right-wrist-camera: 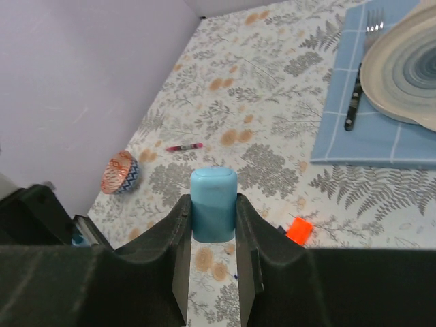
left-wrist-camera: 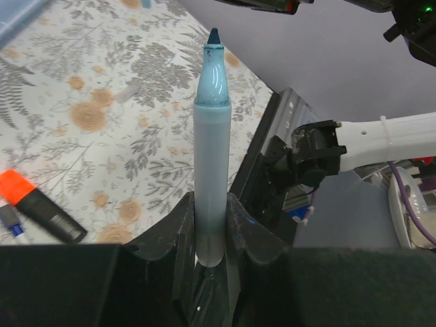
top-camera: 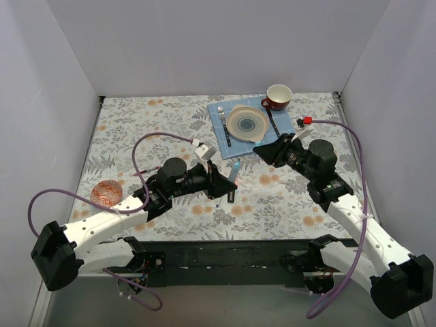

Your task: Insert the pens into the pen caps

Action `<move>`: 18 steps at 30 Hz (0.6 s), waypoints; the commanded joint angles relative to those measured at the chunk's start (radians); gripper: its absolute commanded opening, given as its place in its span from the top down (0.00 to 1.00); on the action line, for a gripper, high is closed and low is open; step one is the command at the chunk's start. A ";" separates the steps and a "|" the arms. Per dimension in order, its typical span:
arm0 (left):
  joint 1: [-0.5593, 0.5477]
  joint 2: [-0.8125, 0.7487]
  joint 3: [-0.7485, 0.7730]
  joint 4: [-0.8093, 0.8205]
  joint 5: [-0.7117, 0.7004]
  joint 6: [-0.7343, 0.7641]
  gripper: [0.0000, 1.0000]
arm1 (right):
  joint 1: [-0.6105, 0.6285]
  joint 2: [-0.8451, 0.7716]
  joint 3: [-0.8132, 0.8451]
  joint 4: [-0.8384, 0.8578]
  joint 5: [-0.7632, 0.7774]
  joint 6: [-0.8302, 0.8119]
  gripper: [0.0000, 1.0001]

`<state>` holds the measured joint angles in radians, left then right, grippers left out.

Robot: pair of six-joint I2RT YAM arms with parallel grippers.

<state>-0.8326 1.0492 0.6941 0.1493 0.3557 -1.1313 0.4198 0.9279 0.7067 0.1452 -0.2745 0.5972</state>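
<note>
Cup (top-camera: 272, 105) neighbours plate (top-camera: 248, 123); left tool (left-wrist-camera: 211, 210) grips marker (left-wrist-camera: 211, 143), right tool (right-wrist-camera: 212, 204) cap (right-wrist-camera: 213, 185).

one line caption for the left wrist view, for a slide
Left gripper holds an uncapped light-blue marker, tip pointing away, above a floral table with a black-and-orange marker lying on it.

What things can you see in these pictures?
light-blue marker: one, light blue, in left gripper
light-blue cap: one, light blue, in right gripper
black marker: one, black, orange end, on table
white pen: one, white, beside black marker
bowl: one, orange patterned, left side
red pen: one, red, near bowl
placemat: one, blue, far side
plate: one, pale bluish, on placemat
fork: one, dark handle, left of plate
knife: one, dark, right of plate
cup: one, red, beyond plate
left gripper: one, black, holding marker
right gripper: one, black, holding cap
</note>
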 commanded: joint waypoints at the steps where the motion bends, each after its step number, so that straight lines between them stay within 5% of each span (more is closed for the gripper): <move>1: -0.065 0.060 0.013 0.142 -0.024 -0.074 1.00 | 0.045 -0.034 0.019 0.134 0.029 0.070 0.99; 18: -0.105 0.158 0.096 0.142 -0.098 -0.059 1.00 | 0.102 -0.133 -0.012 0.129 0.075 0.099 0.99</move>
<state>-0.9318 1.2118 0.7467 0.2733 0.2848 -1.1950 0.5110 0.8139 0.7048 0.2340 -0.2077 0.6899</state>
